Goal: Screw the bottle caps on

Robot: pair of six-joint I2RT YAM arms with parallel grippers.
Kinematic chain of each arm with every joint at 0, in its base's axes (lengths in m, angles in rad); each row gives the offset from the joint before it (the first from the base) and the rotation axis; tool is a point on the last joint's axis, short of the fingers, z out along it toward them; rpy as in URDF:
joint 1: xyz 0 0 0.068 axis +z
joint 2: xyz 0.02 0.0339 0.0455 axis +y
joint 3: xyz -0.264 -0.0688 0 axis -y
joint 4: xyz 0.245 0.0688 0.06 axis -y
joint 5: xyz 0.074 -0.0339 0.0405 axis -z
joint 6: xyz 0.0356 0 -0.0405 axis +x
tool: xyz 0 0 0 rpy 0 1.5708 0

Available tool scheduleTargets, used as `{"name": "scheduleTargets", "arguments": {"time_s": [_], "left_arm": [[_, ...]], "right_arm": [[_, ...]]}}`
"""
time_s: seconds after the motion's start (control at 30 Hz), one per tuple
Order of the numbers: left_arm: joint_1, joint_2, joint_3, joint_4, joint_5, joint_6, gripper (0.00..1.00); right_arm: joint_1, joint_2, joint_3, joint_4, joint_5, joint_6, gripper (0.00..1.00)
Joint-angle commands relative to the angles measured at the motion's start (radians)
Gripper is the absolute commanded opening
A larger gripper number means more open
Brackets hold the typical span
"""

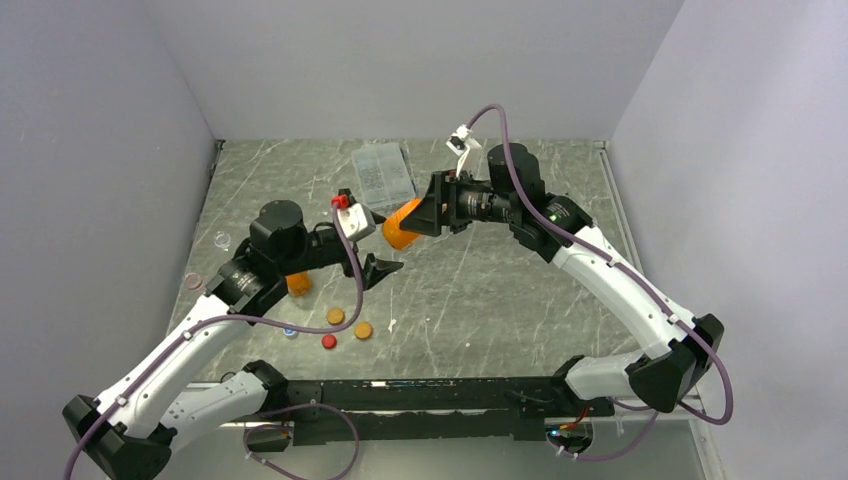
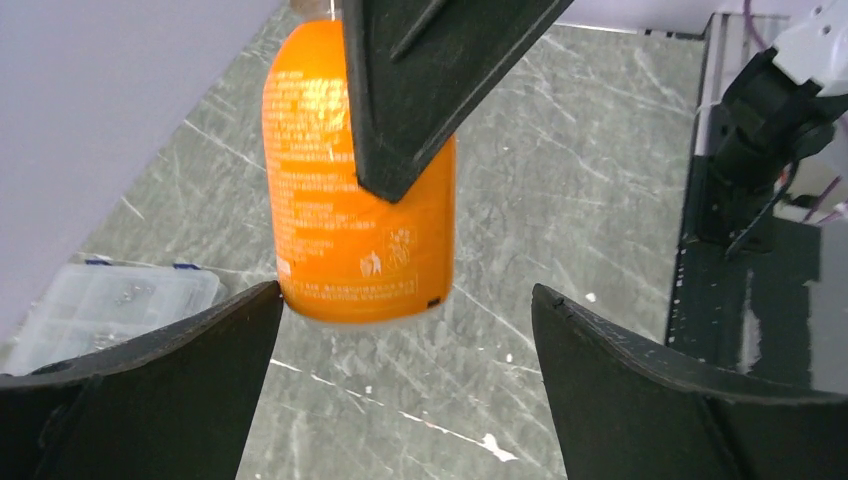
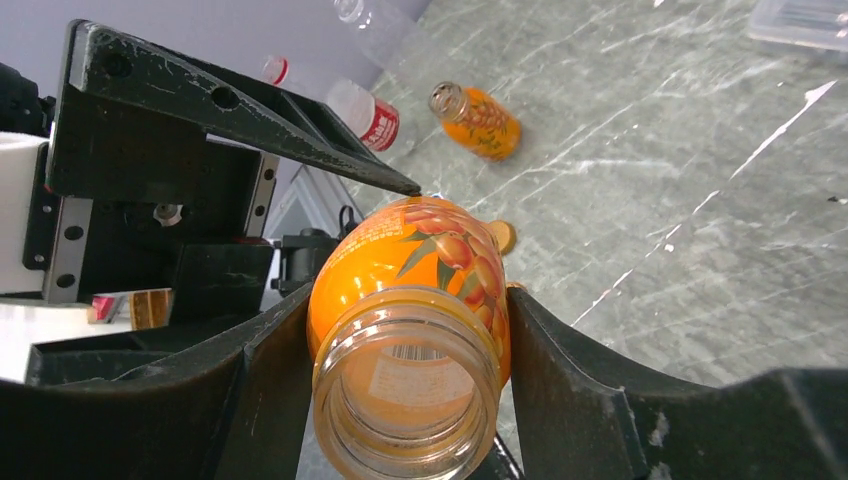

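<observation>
My right gripper (image 1: 425, 215) is shut on an orange bottle (image 1: 401, 226) and holds it tilted above the table. In the right wrist view the bottle (image 3: 410, 300) sits between the fingers with its open, capless neck toward the camera. My left gripper (image 1: 384, 270) is open and empty just below the bottle's base (image 2: 360, 230); its fingertips (image 2: 250, 320) stand apart from it. A second capless orange bottle (image 3: 480, 120) and a clear bottle with a red label (image 3: 368, 115) are on the table. Two orange caps (image 1: 335, 316) (image 1: 363, 330), a red cap (image 1: 329, 341) and a blue-and-white cap (image 1: 290, 330) lie near the front.
A flat clear compartment box (image 1: 383, 170) lies at the back centre. Two clear bottles, counting the one with the red label, sit at the left. The left arm covers part of the second orange bottle (image 1: 298, 284) in the top view.
</observation>
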Motion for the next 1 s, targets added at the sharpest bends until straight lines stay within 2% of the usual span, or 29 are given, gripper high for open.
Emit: {"name": "scheduleTargets", "arguments": {"time_s": [0.0,0.27,0.4,0.53,0.67,0.77,0.9,0.97], "left_arm": [[-0.071,0.006,-0.018,0.095,-0.068,0.131,0.99],[-0.088,-0.010,-0.067,0.181,-0.142,0.144,0.96],[-0.089,-0.016,-0.076,0.208,-0.151,0.140,0.90],[-0.088,-0.013,-0.079,0.226,-0.151,0.120,0.80],[-0.089,0.011,-0.065,0.226,-0.121,0.097,0.60],[-0.089,0.016,-0.064,0.226,-0.145,0.069,0.48],[-0.089,0.004,-0.066,0.211,-0.213,0.017,0.46],[-0.088,-0.008,-0.074,0.201,-0.277,-0.005,0.46]], "right_arm": [[0.043,0.003,0.044,0.026,-0.027,0.019,0.44],[0.079,0.020,0.070,0.021,-0.004,0.024,0.44],[0.084,0.018,0.073,0.026,0.002,0.030,0.44],[0.092,0.028,0.073,0.029,0.009,0.033,0.44],[0.100,0.032,0.073,0.035,0.027,0.036,0.46],[0.101,0.025,0.072,0.028,0.055,0.033,0.55],[0.101,-0.010,0.067,0.022,0.127,0.026,0.88],[0.101,-0.044,0.064,0.005,0.197,0.013,0.99]]}}
